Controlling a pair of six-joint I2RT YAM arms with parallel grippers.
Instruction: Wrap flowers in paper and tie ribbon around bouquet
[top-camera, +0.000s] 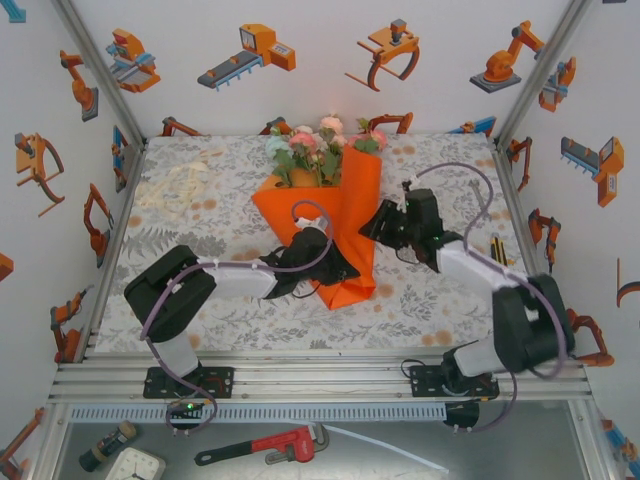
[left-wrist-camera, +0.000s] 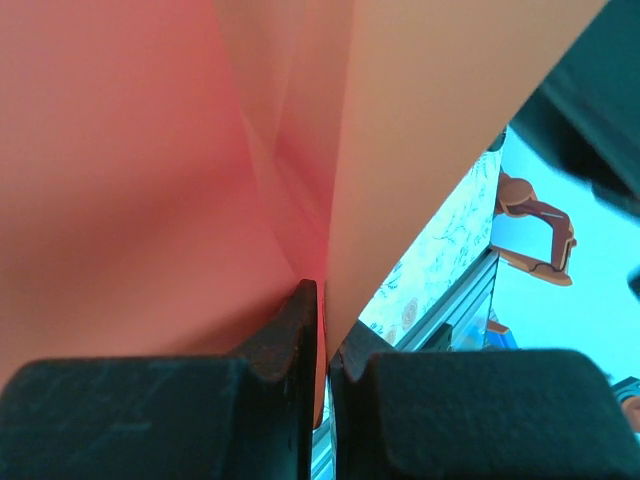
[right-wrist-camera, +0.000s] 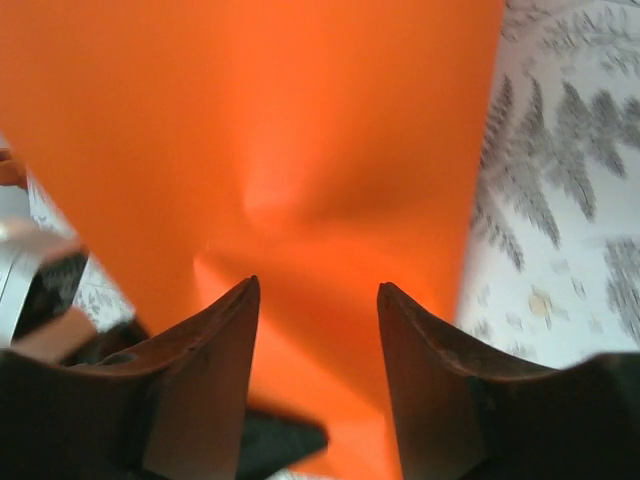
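The orange paper (top-camera: 350, 205) lies folded into a cone around the flowers (top-camera: 318, 148), whose pink, peach and mint blooms stick out at the far end. My left gripper (top-camera: 342, 268) is at the cone's lower left, and in the left wrist view this left gripper (left-wrist-camera: 322, 300) is shut on a fold of the paper (left-wrist-camera: 150, 180). My right gripper (top-camera: 370, 228) is at the cone's right edge. In the right wrist view the right gripper (right-wrist-camera: 318, 290) stands open, with the paper (right-wrist-camera: 270, 130) just beyond its tips. The cream ribbon (top-camera: 178, 190) lies loose at the back left.
The floral cloth (top-camera: 430, 300) covers the table, walled in by metal frame posts. A yellow-and-black tool (top-camera: 497, 248) lies at the right edge. Below the near rail lie a red wrench (top-camera: 268, 446) and a clock (top-camera: 135, 464).
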